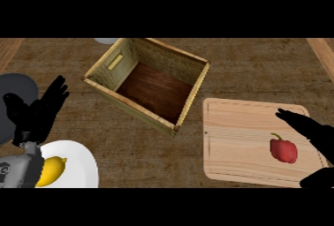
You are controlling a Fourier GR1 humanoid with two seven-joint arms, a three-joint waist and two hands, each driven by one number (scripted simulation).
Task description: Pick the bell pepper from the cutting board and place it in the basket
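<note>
Nearest, at the lower left, a round white plate [81,165] holds a yellow lemon [52,170], partly hidden behind the grey left forearm. Above it the black left hand [36,112] rests open, fingers straight and pointing up, holding nothing, with a dark grey rounded shape [16,88] behind it at the left edge.

At the lower right lies the pale rectangular wooden cutting board [235,132]. The red bell pepper [284,150] with its green stem lies on the board's right half. The black right hand [310,130] hangs over the board just beside and above the pepper, fingers stretched out and spread wide, gripping nothing; whether it touches the pepper cannot be told.

Farther back, between the two hands, stands the square light wooden basket [114,73] with a dark brown wooden floor, turned cornerwise, its near corner close to the board's left edge. Nothing lies between pepper and basket. A pale round object [104,40] peeks out behind the basket. All rest on a brown wood-grain counter [261,70].
</note>
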